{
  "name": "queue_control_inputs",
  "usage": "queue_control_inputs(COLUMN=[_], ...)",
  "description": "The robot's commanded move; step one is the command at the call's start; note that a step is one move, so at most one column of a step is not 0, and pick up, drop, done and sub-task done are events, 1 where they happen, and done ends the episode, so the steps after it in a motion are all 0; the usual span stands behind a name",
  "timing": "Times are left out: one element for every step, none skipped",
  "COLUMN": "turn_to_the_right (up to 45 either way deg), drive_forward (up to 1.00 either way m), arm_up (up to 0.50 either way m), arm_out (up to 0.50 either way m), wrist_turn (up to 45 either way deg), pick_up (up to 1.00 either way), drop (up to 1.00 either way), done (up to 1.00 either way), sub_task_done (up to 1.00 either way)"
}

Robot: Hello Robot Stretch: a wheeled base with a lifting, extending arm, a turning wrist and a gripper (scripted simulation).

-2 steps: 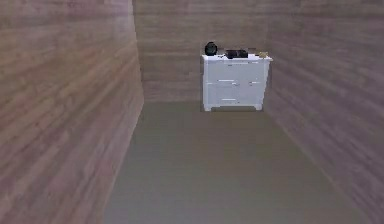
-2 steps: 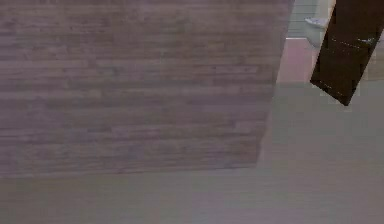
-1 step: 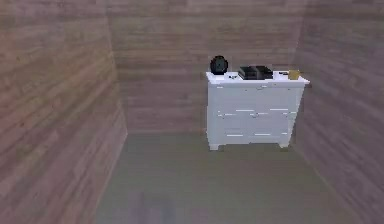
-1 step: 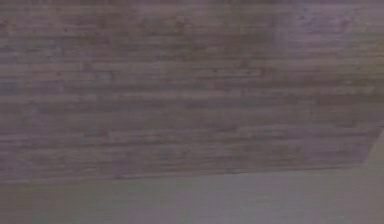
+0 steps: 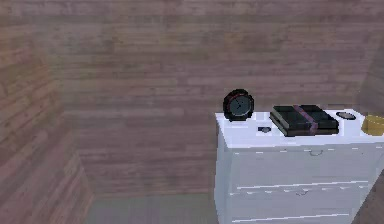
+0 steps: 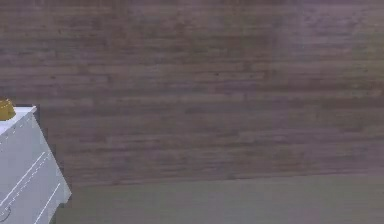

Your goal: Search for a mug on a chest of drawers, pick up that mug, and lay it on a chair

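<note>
A yellowish rounded thing, perhaps the mug though too small to be sure, sits at the right end of the white chest of drawers, cut by the forward view's right edge. Just beside it lies a small pale dish, then a stack of dark books, a small dark object and a round black clock, with a wood-plank wall behind. The state of the jaws cannot be told. The likely risks: mistaking the dish for the mug, or a reach that comes in crooked and nudges the yellowish rounded thing off the near corner or brushes the books.
</note>
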Motion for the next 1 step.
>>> queue_control_inputs(turn_to_the_right=[-3.0], drive_forward=[0.00], arm_up=[0.00], arm_out=[0.00], wrist_turn=[0.0], pick_up=[0.00], drop=[0.00], done=[0.00], sub_task_done=[0.00])
